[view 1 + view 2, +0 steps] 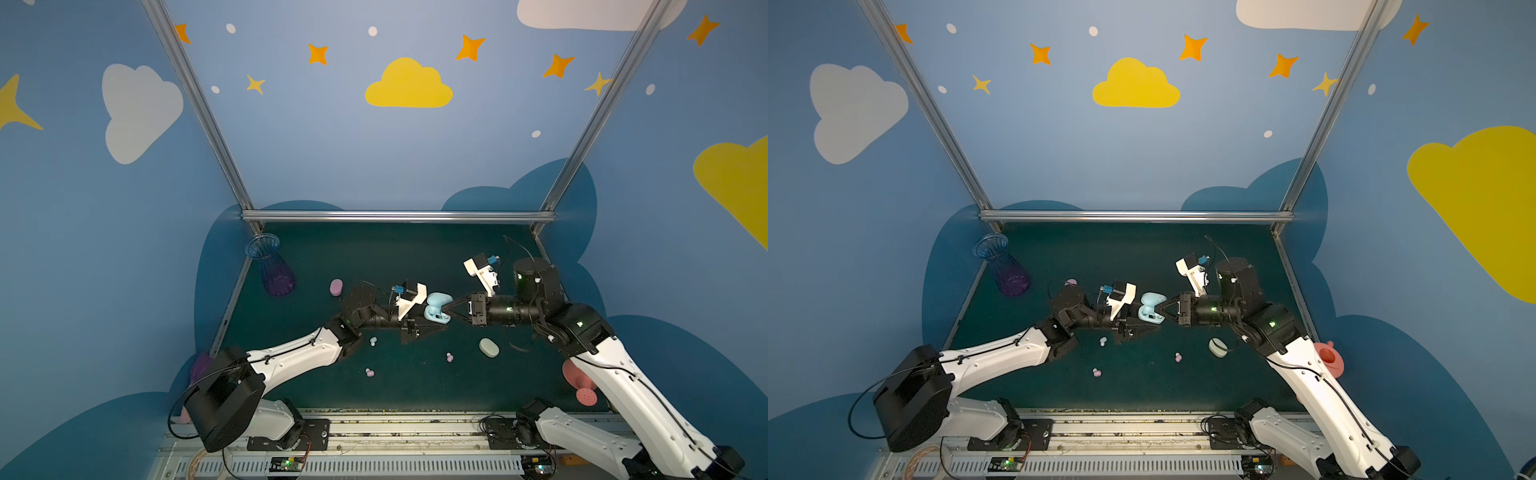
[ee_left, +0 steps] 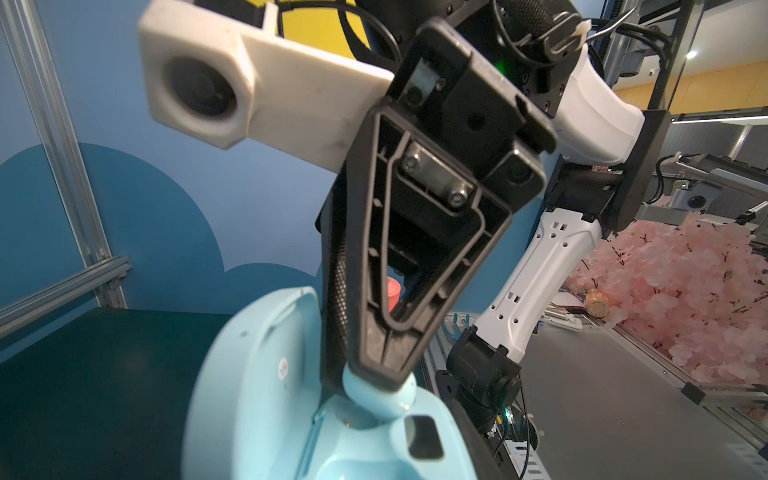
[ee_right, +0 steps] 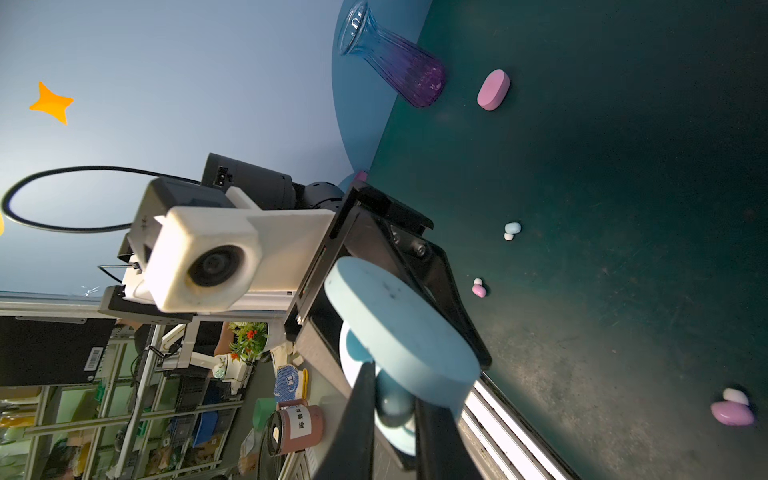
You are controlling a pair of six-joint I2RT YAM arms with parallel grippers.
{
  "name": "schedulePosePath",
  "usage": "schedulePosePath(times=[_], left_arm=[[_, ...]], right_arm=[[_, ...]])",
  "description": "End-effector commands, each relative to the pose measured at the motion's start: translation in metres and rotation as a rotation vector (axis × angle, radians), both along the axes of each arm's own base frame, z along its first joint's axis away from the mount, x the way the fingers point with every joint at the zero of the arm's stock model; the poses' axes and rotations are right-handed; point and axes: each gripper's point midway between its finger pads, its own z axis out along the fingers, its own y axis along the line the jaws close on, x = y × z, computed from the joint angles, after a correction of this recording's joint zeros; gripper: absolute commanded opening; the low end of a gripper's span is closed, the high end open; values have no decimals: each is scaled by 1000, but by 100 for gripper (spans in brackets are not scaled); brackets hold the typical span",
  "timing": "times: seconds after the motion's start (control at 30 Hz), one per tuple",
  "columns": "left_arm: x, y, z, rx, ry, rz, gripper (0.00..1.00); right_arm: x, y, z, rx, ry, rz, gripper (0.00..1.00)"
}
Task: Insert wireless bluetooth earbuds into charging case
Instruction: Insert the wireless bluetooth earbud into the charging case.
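Both top views look down from high above the near edge of the bench (image 1: pixel 415 395) toward the far wall, wide enough to take in the whole bench and both arms. The left wrist camera (image 1: pixel 409 297) hangs over the bench's middle and faces the right edge, very close: the right claw (image 2: pixel 370 380), its tips at a blue earbud (image 2: pixel 382 399), and the open blue case (image 2: pixel 257 395) fill its picture. The right wrist camera (image 1: pixel 478 268) faces back toward the left edge, close on that case; beyond it this view shares the vase (image 3: pixel 395 70), the pink case (image 3: pixel 493 89) and loose earbuds (image 3: pixel 512 230) with both top views. Each wrist view shows the other's camera.
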Motion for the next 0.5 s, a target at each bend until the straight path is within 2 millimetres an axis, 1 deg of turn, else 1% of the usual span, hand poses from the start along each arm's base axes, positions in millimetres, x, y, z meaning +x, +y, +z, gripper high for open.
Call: schedulePosePath(times=[0.0,0.03,0.17,0.3,0.47], left_arm=[[-7,5,21,-53,-56,-4,18],[-7,5,20,-50,-53,-7,18],[-7,5,19,-48,-51,-8,18],[-8,4,17,-41,-46,-9,18],[-8,3,17,-40,-45,-9,18]], right_arm=[[-2,-2,-9,-34,15,4,26],[-1,-2,-8,-34,11,1,29],[1,-1,-1,-29,-10,-8,38],[3,0,6,-25,-20,-12,44],[2,6,12,-27,-26,12,47]])
